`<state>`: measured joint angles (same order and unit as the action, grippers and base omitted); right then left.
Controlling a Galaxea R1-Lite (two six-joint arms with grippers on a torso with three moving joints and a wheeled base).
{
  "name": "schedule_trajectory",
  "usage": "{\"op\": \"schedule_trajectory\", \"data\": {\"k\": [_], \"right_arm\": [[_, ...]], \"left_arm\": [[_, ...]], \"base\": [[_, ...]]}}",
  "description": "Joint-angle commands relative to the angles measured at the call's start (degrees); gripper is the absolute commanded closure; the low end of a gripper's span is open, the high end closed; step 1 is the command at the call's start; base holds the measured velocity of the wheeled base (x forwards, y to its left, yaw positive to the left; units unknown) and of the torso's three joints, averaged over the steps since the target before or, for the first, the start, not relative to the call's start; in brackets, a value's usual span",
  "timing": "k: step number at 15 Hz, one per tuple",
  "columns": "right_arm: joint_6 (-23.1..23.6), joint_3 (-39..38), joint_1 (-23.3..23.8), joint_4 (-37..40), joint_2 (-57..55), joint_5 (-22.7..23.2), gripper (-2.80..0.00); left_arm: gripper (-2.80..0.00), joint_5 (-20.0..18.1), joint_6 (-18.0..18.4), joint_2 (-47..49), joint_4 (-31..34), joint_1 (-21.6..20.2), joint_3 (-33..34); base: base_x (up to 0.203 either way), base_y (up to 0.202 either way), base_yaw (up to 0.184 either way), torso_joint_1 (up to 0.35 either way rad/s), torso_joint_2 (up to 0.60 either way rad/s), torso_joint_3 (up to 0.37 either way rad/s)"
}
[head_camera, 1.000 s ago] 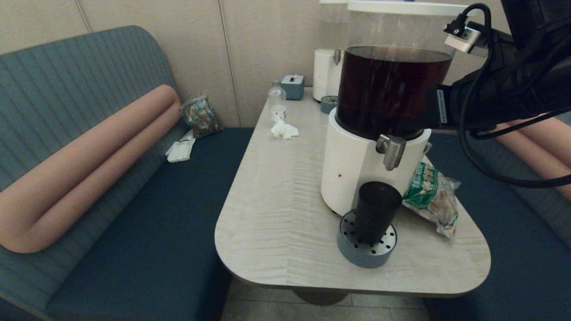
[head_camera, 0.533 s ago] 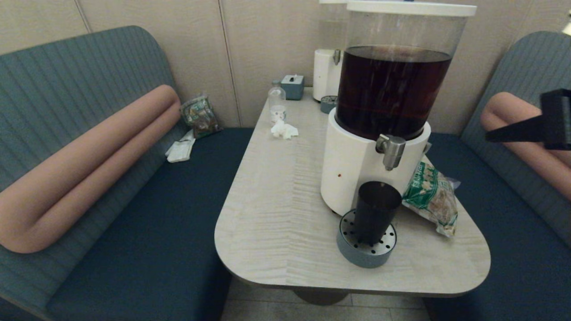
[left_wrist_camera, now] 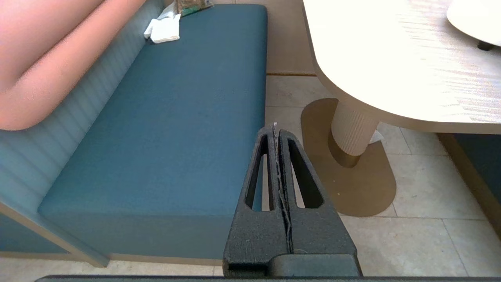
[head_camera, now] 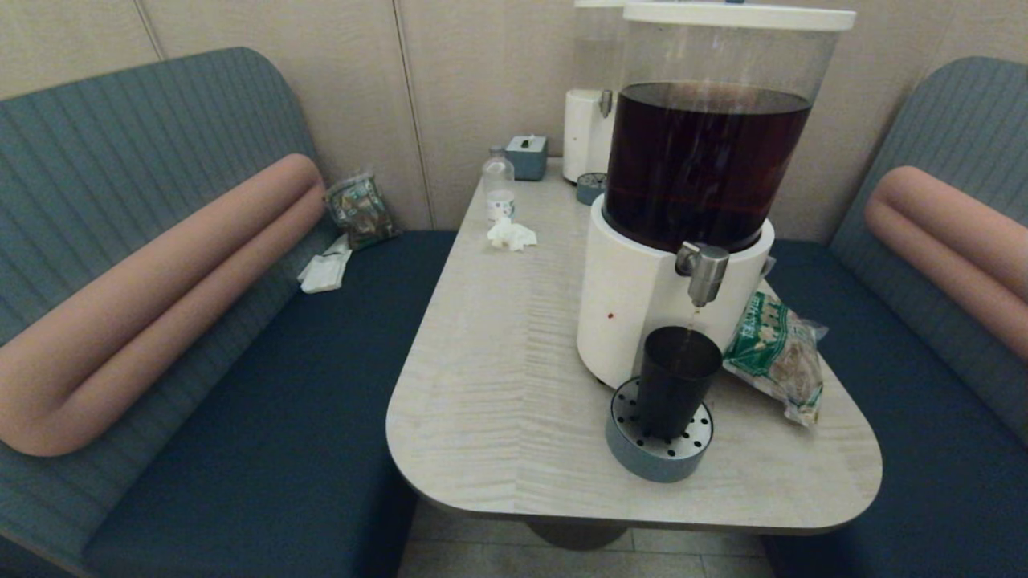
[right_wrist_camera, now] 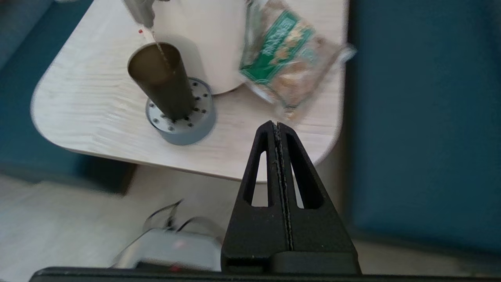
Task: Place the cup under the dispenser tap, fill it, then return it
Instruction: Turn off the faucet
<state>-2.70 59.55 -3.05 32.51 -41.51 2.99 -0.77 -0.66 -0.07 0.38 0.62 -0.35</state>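
Note:
The black cup [head_camera: 677, 377] [right_wrist_camera: 162, 80] stands upright on a round grey perforated drip tray [head_camera: 658, 443] [right_wrist_camera: 184, 121], right below the silvery dispenser tap [head_camera: 704, 271] of the big dispenser with dark brown liquid [head_camera: 703, 160]. A thin brown stream runs from the tap into the cup. Neither arm shows in the head view. My right gripper [right_wrist_camera: 276, 124] is shut and empty, held off the table's near right corner. My left gripper [left_wrist_camera: 275, 127] is shut and empty, held up above table height, in front of the gap between the left bench and the table.
A green snack bag [head_camera: 777, 353] lies right of the cup. Further back stand a clear bottle [head_camera: 499, 187], a crumpled tissue [head_camera: 511, 234], a tissue box [head_camera: 527, 155] and a smaller white dispenser [head_camera: 589, 132]. Blue benches [head_camera: 265, 401] flank the table [head_camera: 498, 385].
My right arm pulled away from the big dispenser to the right and left the head view. Liquid now runs from the tap into the cup.

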Motion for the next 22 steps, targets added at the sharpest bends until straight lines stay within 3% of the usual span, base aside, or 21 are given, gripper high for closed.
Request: {"op": "schedule_trajectory", "data": {"k": [1, 7, 10, 12, 14, 16, 18, 22], "right_arm": [[2.5, -7.7, 2.7, -1.4, 16.9, 0.5, 0.00], [10.5, -25.2, 3.4, -10.5, 40.8, -2.5, 0.00], [12.1, -36.9, 3.4, -30.6, 41.4, -8.2, 0.00], [15.1, -48.8, 3.4, -41.9, 41.4, -8.7, 0.00], [16.3, -58.1, 3.4, -48.1, 41.4, -8.1, 0.00], [11.7, -59.6, 3.5, -41.2, 41.4, -5.6, 0.00], [10.0, -59.6, 3.4, -32.8, 41.4, -1.4, 0.00], [8.7, -59.5, 3.4, -31.2, 41.3, -0.5, 0.00]], "left_arm": [[0.00, 0.0, 0.0, 0.0, 0.0, 0.0, 0.0], [0.00, 0.0, 0.0, 0.0, 0.0, 0.0, 0.0], [0.00, 0.0, 0.0, 0.0, 0.0, 0.0, 0.0], [0.00, 0.0, 0.0, 0.0, 0.0, 0.0, 0.0], [0.00, 0.0, 0.0, 0.0, 0.0, 0.0, 0.0], [0.00, 0.0, 0.0, 0.0, 0.0, 0.0, 0.0], [0.00, 0.0, 0.0, 0.0, 0.0, 0.0, 0.0], [0.00, 0.0, 0.0, 0.0, 0.0, 0.0, 0.0]], "base": [[0.000, 0.000, 0.000, 0.000, 0.00, 0.000], [0.000, 0.000, 0.000, 0.000, 0.00, 0.000], [0.000, 0.000, 0.000, 0.000, 0.00, 0.000], [0.000, 0.000, 0.000, 0.000, 0.00, 0.000], [0.000, 0.000, 0.000, 0.000, 0.00, 0.000], [0.000, 0.000, 0.000, 0.000, 0.00, 0.000], [0.000, 0.000, 0.000, 0.000, 0.00, 0.000], [0.000, 0.000, 0.000, 0.000, 0.00, 0.000]]}}
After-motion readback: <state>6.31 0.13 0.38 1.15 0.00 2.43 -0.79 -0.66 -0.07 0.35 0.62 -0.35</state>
